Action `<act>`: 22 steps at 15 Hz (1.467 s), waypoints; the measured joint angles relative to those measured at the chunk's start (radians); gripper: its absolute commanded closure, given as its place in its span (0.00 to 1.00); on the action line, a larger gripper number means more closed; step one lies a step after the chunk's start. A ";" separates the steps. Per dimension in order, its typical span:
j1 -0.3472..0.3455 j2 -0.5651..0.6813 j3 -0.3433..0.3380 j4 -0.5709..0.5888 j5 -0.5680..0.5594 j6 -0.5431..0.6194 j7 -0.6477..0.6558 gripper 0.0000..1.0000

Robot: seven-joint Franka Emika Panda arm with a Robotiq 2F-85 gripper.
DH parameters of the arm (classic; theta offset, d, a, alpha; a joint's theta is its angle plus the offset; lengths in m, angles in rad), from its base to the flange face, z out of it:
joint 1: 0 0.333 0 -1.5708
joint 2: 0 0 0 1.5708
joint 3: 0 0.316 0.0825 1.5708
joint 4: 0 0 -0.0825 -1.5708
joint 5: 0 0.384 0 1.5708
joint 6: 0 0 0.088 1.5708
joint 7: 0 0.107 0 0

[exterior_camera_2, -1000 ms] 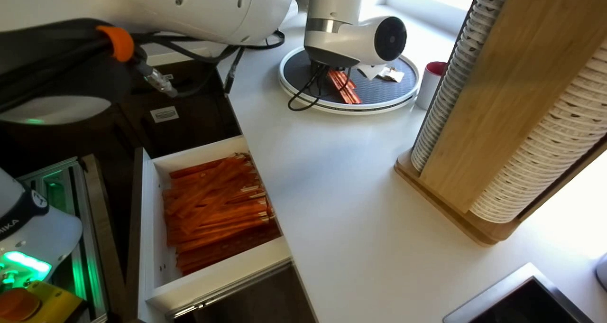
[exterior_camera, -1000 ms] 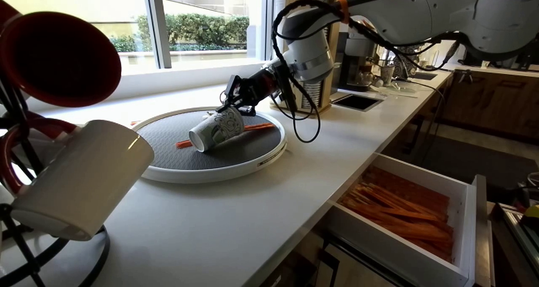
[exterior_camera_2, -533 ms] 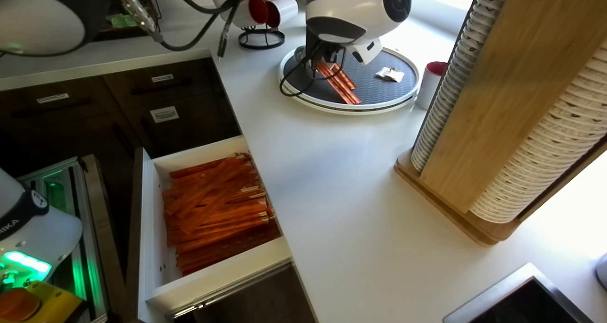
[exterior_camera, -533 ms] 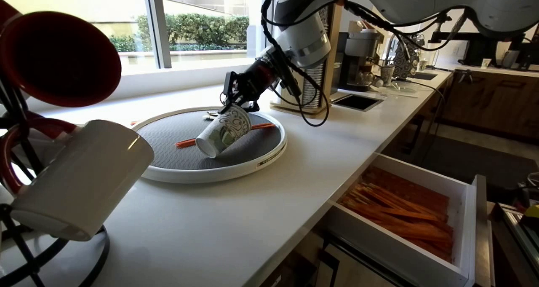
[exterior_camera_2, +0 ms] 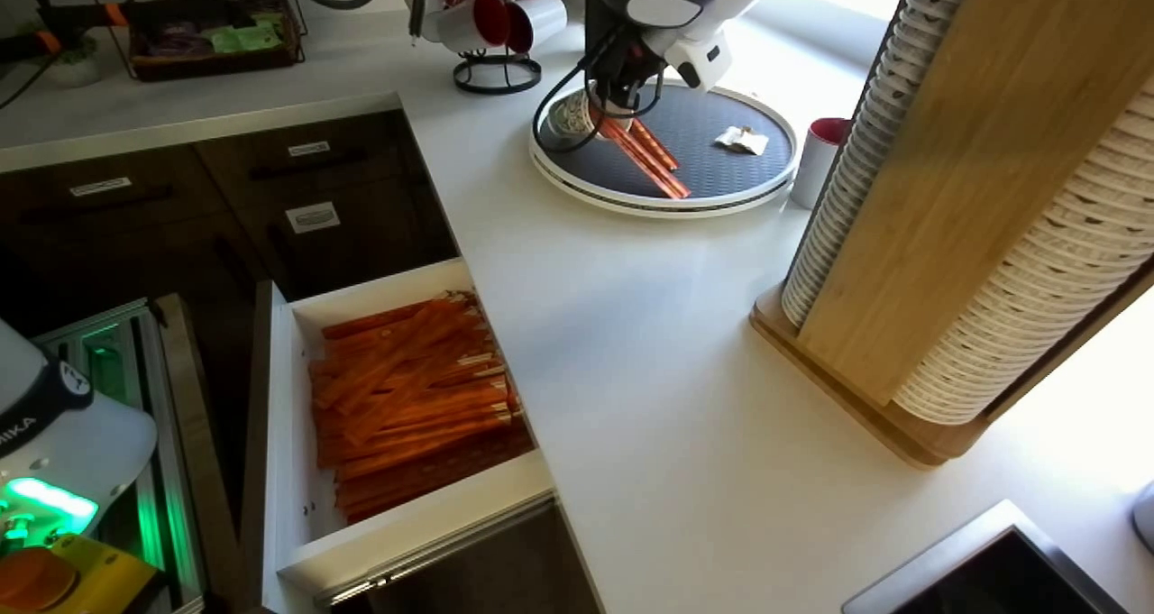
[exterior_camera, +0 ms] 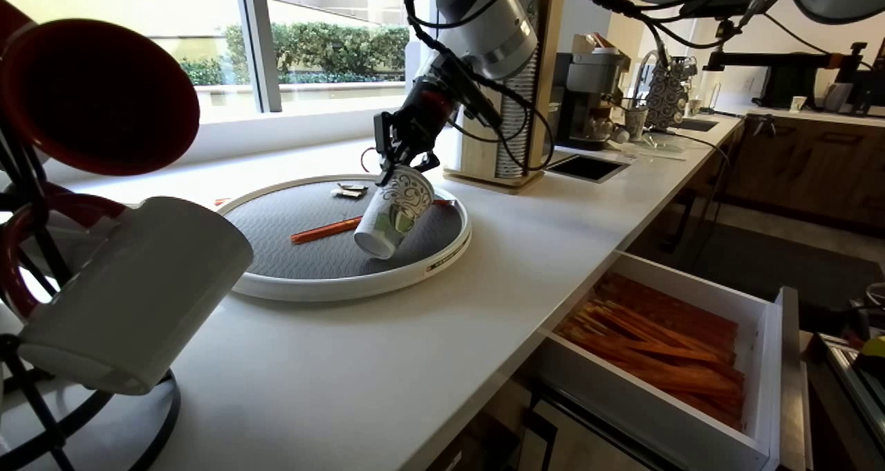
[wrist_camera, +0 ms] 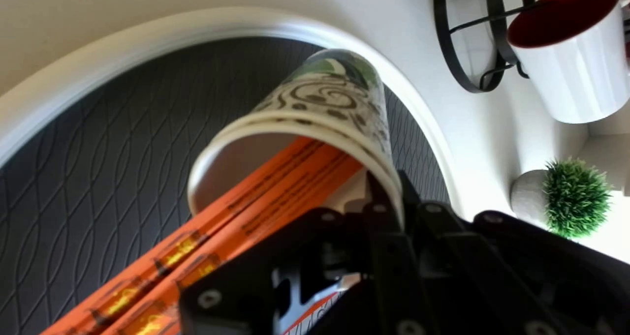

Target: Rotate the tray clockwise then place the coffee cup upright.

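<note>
Coffee cup (exterior_camera: 394,215): paper, with dark curly swirls and a green patch. It tips sideways, with its open mouth up by the gripper (wrist_camera: 392,191) and its base down low at the tray (exterior_camera: 346,290). It is hard to see if the base touches the tray.
Gripper: pinched on the cup's edge, with one finger inside the mouth and one outside.
Tray: big and round, with a dark grey top and a white rim. It sits flat on the counter (exterior_camera: 332,360).
Orange sticks (exterior_camera: 325,231): long and thin. They lie on the tray, and the cup hides part of them in an exterior view.
White scraps (exterior_camera_2: 742,140): little bits on the tray too, apart from the sticks.
White cup (exterior_camera_2: 814,168): red inside, and it stands just beside the tray.
Mugs (wrist_camera: 576,74): white with red insides, up on a black wire stand (exterior_camera_2: 491,89).
Drawer (exterior_camera_2: 293,434): pulled out, with a heap of more orange sticks (exterior_camera_2: 406,398) in it.
Cup rack (exterior_camera_2: 956,199): made of wood, with tall stacks of paper cups (exterior_camera_2: 1046,289).
</note>
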 measured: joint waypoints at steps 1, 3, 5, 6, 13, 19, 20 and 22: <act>0.031 0.000 -0.039 0.020 0.004 -0.021 0.008 0.99; 0.082 0.000 -0.100 0.052 0.005 -0.057 0.024 0.99; 0.122 0.001 -0.147 0.075 0.005 -0.088 0.040 0.99; 0.138 0.002 -0.167 0.085 0.005 -0.104 0.049 0.99; 0.218 0.009 -0.262 0.148 -0.037 -0.176 0.118 0.99; 0.255 0.009 -0.293 0.190 -0.125 -0.211 0.168 0.99; 0.260 0.009 -0.297 0.196 -0.137 -0.216 0.173 0.99; 0.269 0.009 -0.303 0.206 -0.162 -0.222 0.180 0.99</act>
